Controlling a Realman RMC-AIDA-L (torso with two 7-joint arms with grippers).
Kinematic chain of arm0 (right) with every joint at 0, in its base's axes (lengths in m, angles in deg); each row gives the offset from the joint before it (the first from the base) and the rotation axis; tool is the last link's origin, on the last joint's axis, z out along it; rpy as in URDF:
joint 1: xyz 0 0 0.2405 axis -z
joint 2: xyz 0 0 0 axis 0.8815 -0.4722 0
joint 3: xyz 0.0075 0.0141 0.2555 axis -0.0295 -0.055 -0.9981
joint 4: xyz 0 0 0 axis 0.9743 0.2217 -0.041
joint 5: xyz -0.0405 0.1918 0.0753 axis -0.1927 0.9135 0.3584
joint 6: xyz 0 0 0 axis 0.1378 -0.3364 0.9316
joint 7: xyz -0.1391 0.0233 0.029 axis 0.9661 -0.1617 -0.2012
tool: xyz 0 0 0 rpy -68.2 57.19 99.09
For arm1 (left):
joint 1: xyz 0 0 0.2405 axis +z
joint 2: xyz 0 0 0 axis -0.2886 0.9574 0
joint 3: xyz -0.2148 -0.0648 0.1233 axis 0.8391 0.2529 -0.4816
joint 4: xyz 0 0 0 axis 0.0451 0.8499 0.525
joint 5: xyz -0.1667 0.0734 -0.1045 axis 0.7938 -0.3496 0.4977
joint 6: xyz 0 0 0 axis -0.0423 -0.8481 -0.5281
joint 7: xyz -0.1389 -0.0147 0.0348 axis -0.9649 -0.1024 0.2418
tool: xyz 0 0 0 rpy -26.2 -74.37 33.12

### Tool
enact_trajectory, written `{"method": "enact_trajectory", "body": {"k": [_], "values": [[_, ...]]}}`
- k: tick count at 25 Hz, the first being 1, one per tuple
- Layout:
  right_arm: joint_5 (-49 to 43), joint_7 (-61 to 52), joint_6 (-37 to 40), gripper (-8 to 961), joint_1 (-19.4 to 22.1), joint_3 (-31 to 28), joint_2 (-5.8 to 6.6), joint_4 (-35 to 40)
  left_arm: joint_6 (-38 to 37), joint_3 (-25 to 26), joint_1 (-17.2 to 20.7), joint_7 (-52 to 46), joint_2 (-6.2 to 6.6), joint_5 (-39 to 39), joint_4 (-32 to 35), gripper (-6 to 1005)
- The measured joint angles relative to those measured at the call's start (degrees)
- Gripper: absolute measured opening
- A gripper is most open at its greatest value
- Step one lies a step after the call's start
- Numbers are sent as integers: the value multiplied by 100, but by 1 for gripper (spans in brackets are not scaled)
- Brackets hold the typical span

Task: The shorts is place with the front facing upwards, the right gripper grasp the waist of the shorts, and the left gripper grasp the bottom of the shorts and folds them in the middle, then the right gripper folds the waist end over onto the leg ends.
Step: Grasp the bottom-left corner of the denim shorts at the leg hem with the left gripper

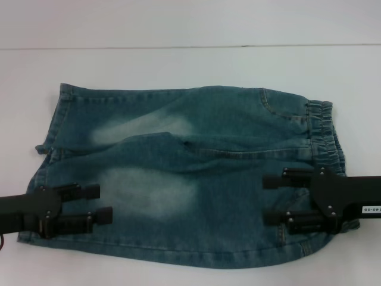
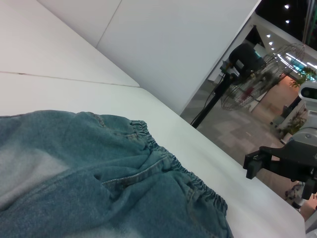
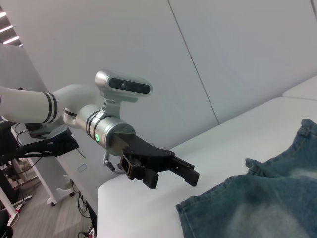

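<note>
The shorts [image 1: 184, 179] lie flat and front-up across the white table [image 1: 178, 65], the gathered waist of the shorts [image 1: 324, 140] toward the robot's right and the straight leg ends [image 1: 50, 155] toward its left, so each arm has its own end close by. The right gripper [image 1: 274, 199] hangs over the near half of the waist end, fingers spread wide and holding nothing; to me it looks lined up to come down on the near edge by the elastic. The left gripper [image 1: 101, 202] mirrors it over the near leg, jaws likewise parted and empty. From the right wrist view it floats clear above the hem rather than touching it. Neither grasp looks made yet, and the cloth shows no fold.
</note>
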Motion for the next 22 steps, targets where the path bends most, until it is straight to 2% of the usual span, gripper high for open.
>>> {"method": "enact_trajectory", "body": {"k": [9,22], "values": [[-7,19,-65,825,-63,62,-67,-10,-61,0,-57,-73,0,3,-27,874],[-8,1,-65,825,-40,66,-56,-10,-218,42,-60,-257,0,19,-15,875]]}}
